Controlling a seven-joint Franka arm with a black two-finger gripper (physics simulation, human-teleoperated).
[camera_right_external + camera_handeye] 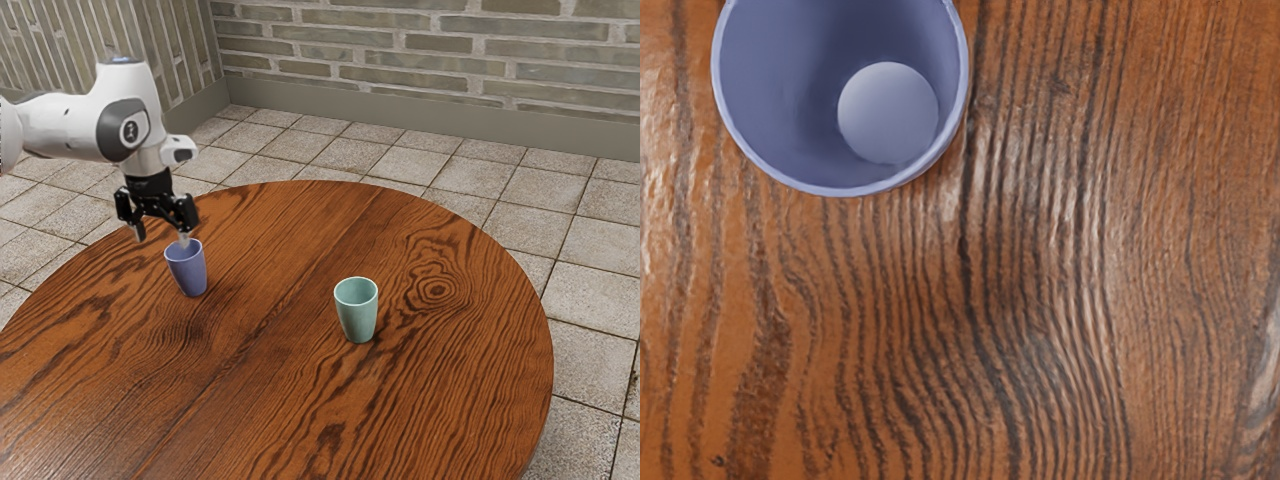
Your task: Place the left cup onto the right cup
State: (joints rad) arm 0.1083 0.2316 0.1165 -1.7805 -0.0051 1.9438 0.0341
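Note:
A blue-violet cup (187, 267) stands upright on the round wooden table (280, 400), toward the exterior view's left. A teal cup (356, 309) stands upright to its right, well apart from it. My black gripper (161, 237) hovers just above the blue cup's rim, open, one finger over the rim and the other off to the exterior view's left of the cup. From the hand, the blue cup (840, 92) is seen from above, its hollow inside and round bottom showing, with bare wood grain beside it.
The table's edge curves round at the exterior view's right, with a tiled floor (500, 170) and a brick wall (430, 50) beyond. Open tabletop lies between the two cups and in front of them.

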